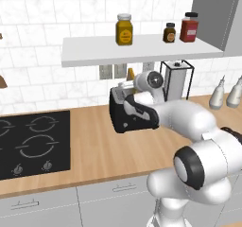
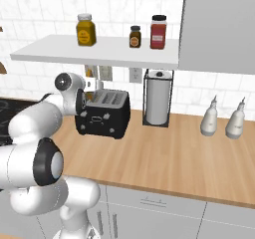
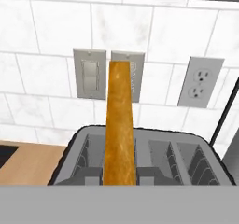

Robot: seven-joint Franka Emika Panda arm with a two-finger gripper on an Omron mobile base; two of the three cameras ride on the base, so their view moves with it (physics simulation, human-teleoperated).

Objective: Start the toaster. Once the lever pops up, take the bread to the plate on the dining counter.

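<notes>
1. Gripper — poised directly above the toaster. In the hand view its fingertips lie at the lower edge, on either side of the bread; the tips themselves are not clearly visible, so whether the fingers are clamped on the slice or merely flank it cannot be told.
2. Bread — one thin slice seen edge-on in the hand view, its golden-orange crust forming a tall narrow strip that rises from between the fingertip position up past the toaster's rim. In the left base view a small orange corner shows just above the toaster, behind the arm's wrist.
3. Toaster — boxy black body, pale silvery top with four long slots, small white marks on the front. It stands on the wood counter near the back wall. From the hand view, the bread stands over the second slot from the left; the slots to its right show bare wire guides.
4. Wall fittings — a grey double switch plate and a socket outlet on white tile behind the toaster.
5. Surroundings — black hob to the toaster's left; paper-towel holder just to its right; two pale bottles farther right; jars on the white shelf above.
</notes>
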